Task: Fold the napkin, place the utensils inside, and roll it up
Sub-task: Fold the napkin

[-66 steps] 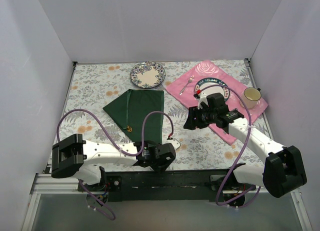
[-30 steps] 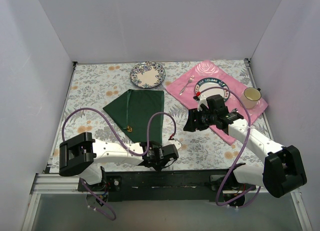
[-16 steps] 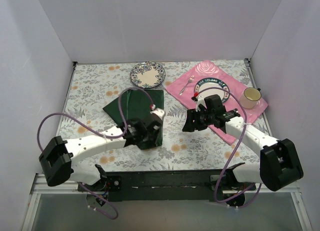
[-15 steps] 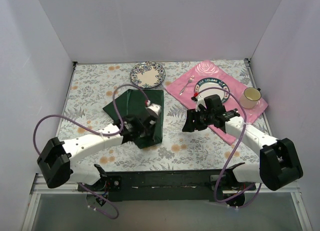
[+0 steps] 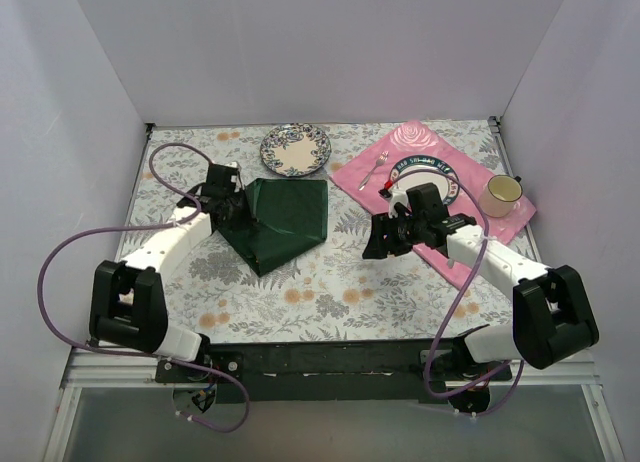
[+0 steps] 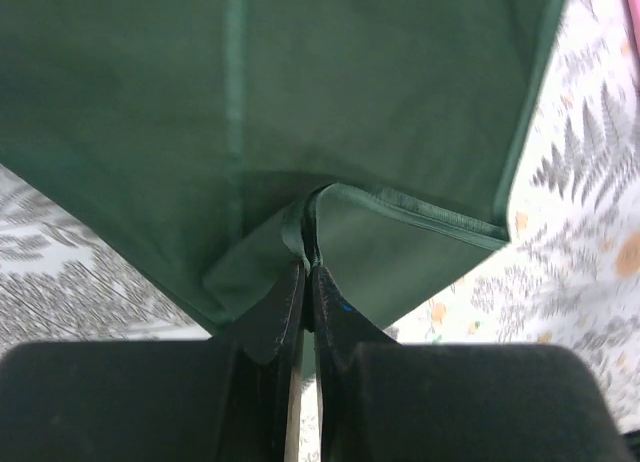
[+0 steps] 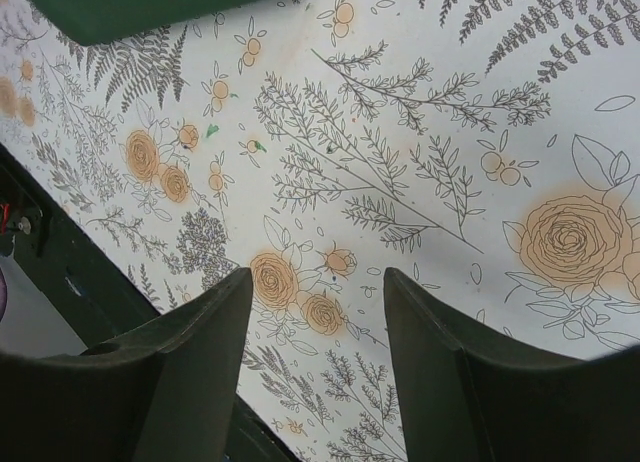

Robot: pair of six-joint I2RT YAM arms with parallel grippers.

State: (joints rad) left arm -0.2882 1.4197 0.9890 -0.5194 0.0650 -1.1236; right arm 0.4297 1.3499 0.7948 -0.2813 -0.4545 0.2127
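Napkin [image 5: 290,217], dark green, lies left of centre in the overhead frame on a flowered tablecloth [image 5: 340,292]. Its nearest point aims at the lower edge of the frame, and its far edge runs straight across near the upper middle. The cloth is partly doubled over, with one flap raised along its left side.

The left gripper [image 5: 233,204] sits at that left side, clenched on a pinch of the cloth. In the left wrist view its two dark fingers [image 6: 285,302] meet with a hemmed fold of the napkin [image 6: 350,102] squeezed between the tips of the gripper [image 6: 305,267]. More green cloth spreads across the upper part of that frame. A strip of tablecloth [image 6: 590,232] shows on the right.

The right gripper [image 5: 376,244] hangs right of centre, well apart from the napkin, over bare tablecloth. In the right wrist view its gripper [image 7: 318,282] is spread wide with nothing between the jaws, only the printed tablecloth [image 7: 400,162] beneath. A corner of the napkin [image 7: 130,7] shows at the upper left.

Farther back on the right lies a pink rose-patterned placemat [image 5: 415,140]. It carries a patterned plate [image 5: 420,163], a silver fork [image 5: 376,168] just left of that plate, and a cream cup [image 5: 503,194] toward the right edge. At the upper middle, beyond the napkin's far edge, sits a blue-rimmed plate [image 5: 296,149].
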